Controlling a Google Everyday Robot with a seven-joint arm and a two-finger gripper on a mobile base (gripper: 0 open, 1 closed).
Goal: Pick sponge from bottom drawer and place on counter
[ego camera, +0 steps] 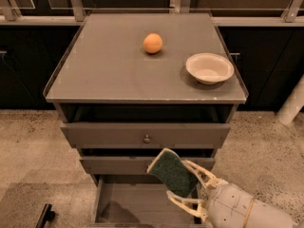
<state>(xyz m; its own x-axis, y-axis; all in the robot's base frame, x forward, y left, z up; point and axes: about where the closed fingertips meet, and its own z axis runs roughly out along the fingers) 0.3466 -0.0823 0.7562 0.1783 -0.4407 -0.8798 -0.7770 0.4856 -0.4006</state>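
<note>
**Gripper and forearm, camera view.** We find the gripper at about 5 o'clock, low and right of centre. The pale arm enters from the 4 o'clock corner and runs out of view at the lower right edge. Its rounded white wrist housing narrows toward the hand. The two cream fingers reach toward 10 o'clock, one above and one below. We see them clamped on the sponge, which is held tilted, green face up, its free corner toward 11 o'clock.
</note>
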